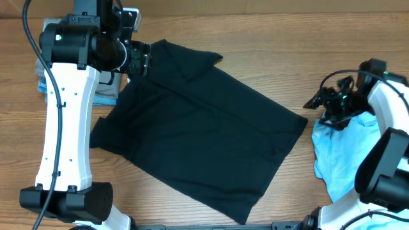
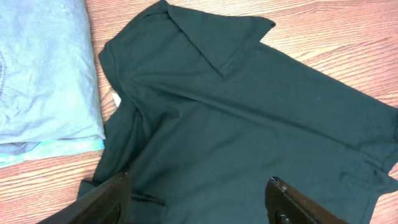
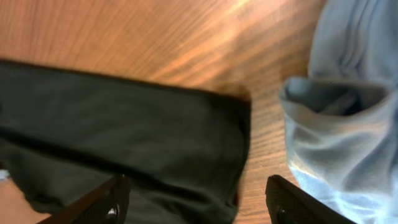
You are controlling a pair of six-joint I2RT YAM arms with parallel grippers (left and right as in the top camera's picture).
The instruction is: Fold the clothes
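The black collared shirt lies spread flat and diagonal across the middle of the table, collar at the upper left. My left gripper hovers above its shoulder, beside the collar. In the left wrist view the shirt fills the frame and the left gripper is open, with nothing between its fingers. My right gripper hangs by the shirt's right edge, above a crumpled light blue tee. In the right wrist view it is open over the shirt's edge, and the tee is at the right.
A stack of folded grey-blue garments sits at the far left, under the left arm; it also shows in the left wrist view as a folded stack. The right arm's base stands at the lower right. Bare wood runs along the back.
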